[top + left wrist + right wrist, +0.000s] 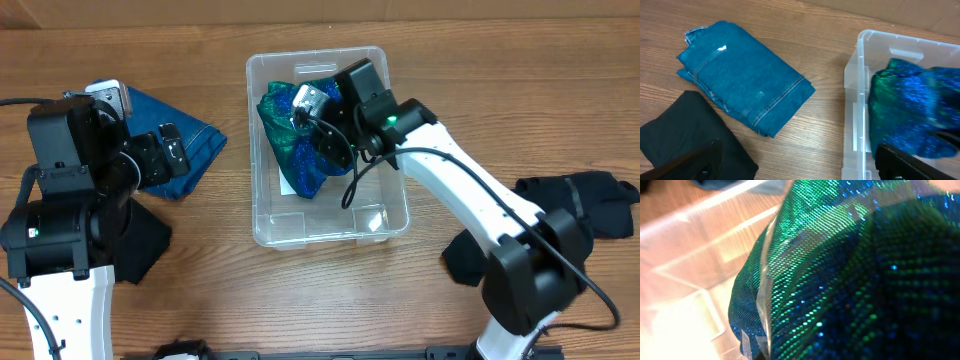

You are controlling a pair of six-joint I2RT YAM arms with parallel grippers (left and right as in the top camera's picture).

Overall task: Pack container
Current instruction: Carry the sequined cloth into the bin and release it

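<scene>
While the left gripper [168, 152] is hanging wide apart over the folded denim [195, 130], the container [330, 215] is sitting just to its right at the table's centre, its long axis running away from the robot. The right gripper [312, 108] is reaching into the far half, against the sequined cloth [300, 155]. I cannot tell whether it is clamping the cloth. Only 1 arm, the left, is nearer the denim.

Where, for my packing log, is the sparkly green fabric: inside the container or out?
Inside: overhead, the fabric sits within the container walls.

No legible text or markings.
</scene>
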